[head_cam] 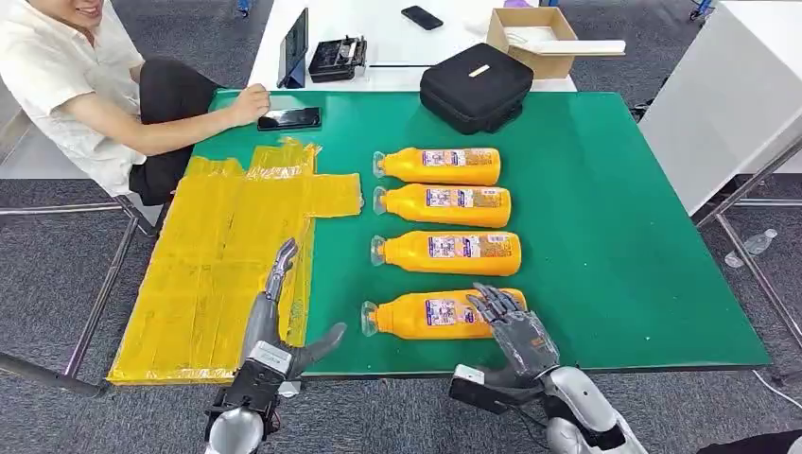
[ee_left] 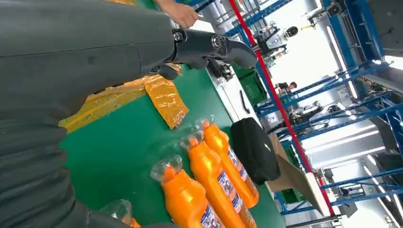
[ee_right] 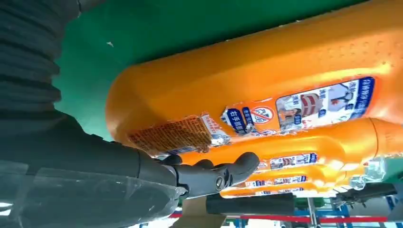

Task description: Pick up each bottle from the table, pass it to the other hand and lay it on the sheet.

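Several orange bottles lie in a row on the green table [head_cam: 605, 218], caps toward the yellow sheet [head_cam: 217, 255]. My right hand [head_cam: 511, 326] lies over the base end of the nearest bottle [head_cam: 426, 317], fingers spread on top of it; the bottle stays flat on the table. The right wrist view shows that bottle [ee_right: 256, 80] very close, with the right hand's fingers [ee_right: 209, 175] beside it. My left hand [head_cam: 279, 322] hovers open over the sheet's near right edge, holding nothing. The left wrist view shows the left hand [ee_left: 209, 47], the sheet [ee_left: 161, 95] and the bottles [ee_left: 214, 185].
A person sits at the back left, a hand [head_cam: 251, 102] resting by a black phone [head_cam: 288, 118] on the table's far edge. A black case [head_cam: 476, 85] lies at the back centre. Behind it is a white table with a cardboard box [head_cam: 534, 38].
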You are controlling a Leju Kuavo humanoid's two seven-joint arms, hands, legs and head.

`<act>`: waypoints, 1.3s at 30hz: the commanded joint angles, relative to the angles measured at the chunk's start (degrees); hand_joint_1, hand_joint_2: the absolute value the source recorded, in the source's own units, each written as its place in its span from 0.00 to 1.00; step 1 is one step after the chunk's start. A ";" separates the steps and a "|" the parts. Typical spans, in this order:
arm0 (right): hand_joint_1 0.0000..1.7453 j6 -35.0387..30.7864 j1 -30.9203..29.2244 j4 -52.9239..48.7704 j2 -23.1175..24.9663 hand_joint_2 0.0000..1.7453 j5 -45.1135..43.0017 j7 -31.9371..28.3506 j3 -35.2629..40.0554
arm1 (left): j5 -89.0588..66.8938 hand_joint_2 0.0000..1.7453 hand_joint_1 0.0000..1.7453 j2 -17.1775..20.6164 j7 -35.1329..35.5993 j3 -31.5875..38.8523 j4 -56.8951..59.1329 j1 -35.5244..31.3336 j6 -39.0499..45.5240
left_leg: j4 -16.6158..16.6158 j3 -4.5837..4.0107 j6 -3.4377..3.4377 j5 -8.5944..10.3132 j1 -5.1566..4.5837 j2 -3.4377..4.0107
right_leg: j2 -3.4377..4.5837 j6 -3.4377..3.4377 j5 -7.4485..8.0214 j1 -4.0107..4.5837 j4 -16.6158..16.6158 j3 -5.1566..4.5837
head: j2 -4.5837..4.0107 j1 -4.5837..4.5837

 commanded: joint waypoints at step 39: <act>0.00 -0.99 -21.81 21.43 4.53 1.00 2.96 1.79 2.85 | -0.37 1.00 0.00 -0.95 0.29 -5.82 5.41 -4.74 -1.04 | -0.01 0.19 0.00 -0.01 0.04 0.27 | 0.18 -0.17 0.06 0.08 -0.05 0.18 | 0.00 0.02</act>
